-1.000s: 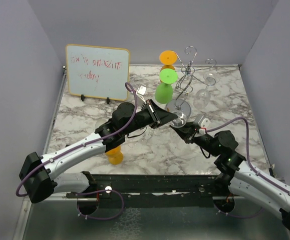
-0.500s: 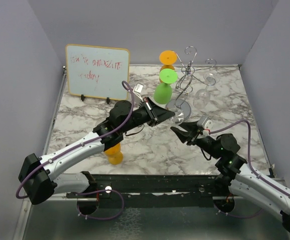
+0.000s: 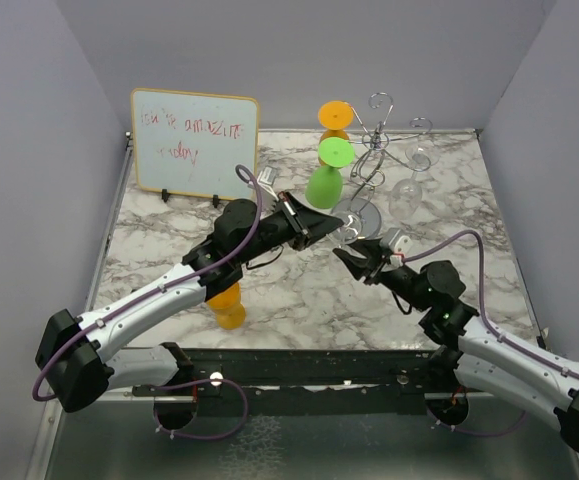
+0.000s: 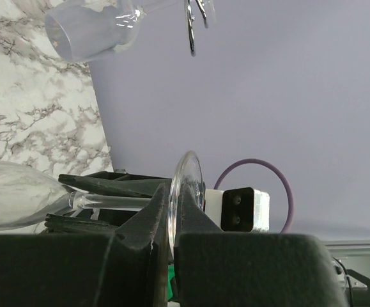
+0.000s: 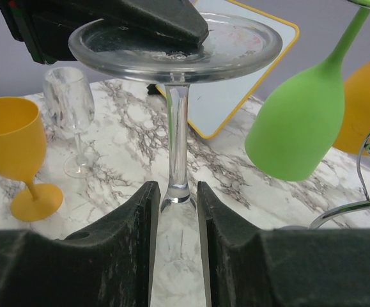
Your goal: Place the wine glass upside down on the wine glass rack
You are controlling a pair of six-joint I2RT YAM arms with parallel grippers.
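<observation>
The clear wine glass (image 3: 353, 237) is held in the air, foot toward my left arm. My left gripper (image 3: 321, 225) is shut on the edge of its foot (image 4: 188, 182). In the right wrist view the stem (image 5: 177, 121) rises to the foot, with the left fingers on top of it. My right gripper (image 5: 177, 192) is part open around the neck of the bowl, one finger on each side; it shows in the top view (image 3: 349, 254). The wine glass rack (image 3: 374, 150) stands just behind on its chrome base (image 3: 367, 213).
A green glass (image 3: 326, 182) and a clear glass (image 3: 409, 183) hang upside down on the rack; an orange glass (image 3: 334, 114) is behind it. An orange glass (image 5: 12, 137) and a small clear glass (image 5: 69, 105) stand on the table. A whiteboard (image 3: 194, 143) stands at the back left.
My right gripper let go of the bowl and drew back, then came forward again and is now part open around the bowl's neck. My left gripper kept the foot and shifted slightly left.
</observation>
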